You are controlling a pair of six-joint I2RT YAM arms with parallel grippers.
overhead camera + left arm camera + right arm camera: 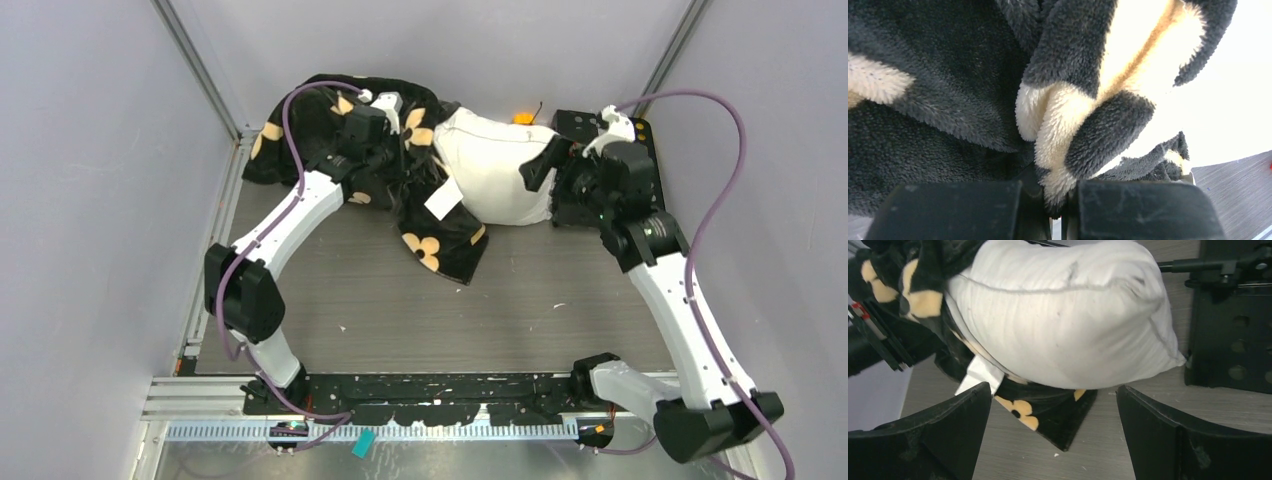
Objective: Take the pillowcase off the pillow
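The left end effector (1063,210), pressed together, pinches a plush fold of the pillowcase (948,100) at the far side of the desk (400,310) — most of the white pillow (495,170) lies bared beside the spread, empty right end effector (1058,435), with one end not yet out of the cover.

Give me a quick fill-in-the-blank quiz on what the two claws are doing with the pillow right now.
1. The left claw is ____ on the black plush flower-printed pillowcase.
2. The right claw stands ____ before the plump white fabric pillow.
3. The pillow's uncovered end lies nearest the ____ claw.
Missing: shut; open; right.
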